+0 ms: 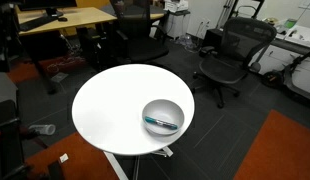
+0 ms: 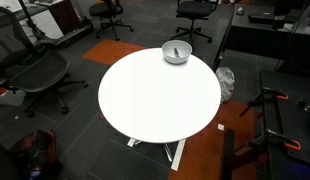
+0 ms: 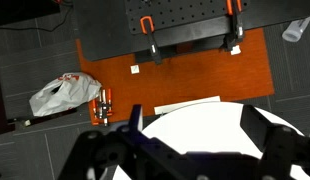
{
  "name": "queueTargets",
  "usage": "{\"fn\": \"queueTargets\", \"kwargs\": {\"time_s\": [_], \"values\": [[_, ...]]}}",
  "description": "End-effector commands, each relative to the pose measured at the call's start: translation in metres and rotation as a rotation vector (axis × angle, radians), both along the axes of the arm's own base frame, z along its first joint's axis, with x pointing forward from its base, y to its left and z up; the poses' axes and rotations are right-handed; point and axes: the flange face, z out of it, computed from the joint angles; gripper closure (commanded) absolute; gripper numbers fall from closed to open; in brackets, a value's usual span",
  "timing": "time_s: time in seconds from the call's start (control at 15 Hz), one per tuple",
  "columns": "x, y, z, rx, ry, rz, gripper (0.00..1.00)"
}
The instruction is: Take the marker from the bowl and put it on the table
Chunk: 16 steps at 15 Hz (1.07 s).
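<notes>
In an exterior view a wooden desk (image 1: pixel 65 18) stands far left. The round white counter (image 1: pixel 105 105) fills the middle, and a black chair (image 1: pixel 227 55) sits behind it to the right. The bowl (image 1: pixel 163 112) rests near the counter's right edge, and the marker (image 1: pixel 160 123) lies inside it. In the wrist view a crumpled bag (image 3: pixel 65 93) lies on the floor at left, beside orange carpet (image 3: pixel 195 70). The pincer (image 3: pixel 196 120) hangs over the counter's rim, fingers spread wide and gripping nothing.
</notes>
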Motion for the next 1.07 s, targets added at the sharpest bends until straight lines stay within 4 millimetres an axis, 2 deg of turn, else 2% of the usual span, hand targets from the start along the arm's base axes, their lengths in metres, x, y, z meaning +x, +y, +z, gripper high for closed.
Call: {"fn": "queueTargets", "kwargs": {"time_s": [0.0, 0.47, 0.8, 1.0], "values": [[0.0, 0.0, 0.0, 0.0, 0.0, 0.0, 0.0], [0.003, -0.001, 0.0, 0.001, 0.002, -0.001, 0.0], [0.026, -0.01, 0.001, 0.012, -0.068, -0.057, 0.0], [0.045, -0.022, 0.005, -0.002, -0.133, -0.152, 0.0]]}}
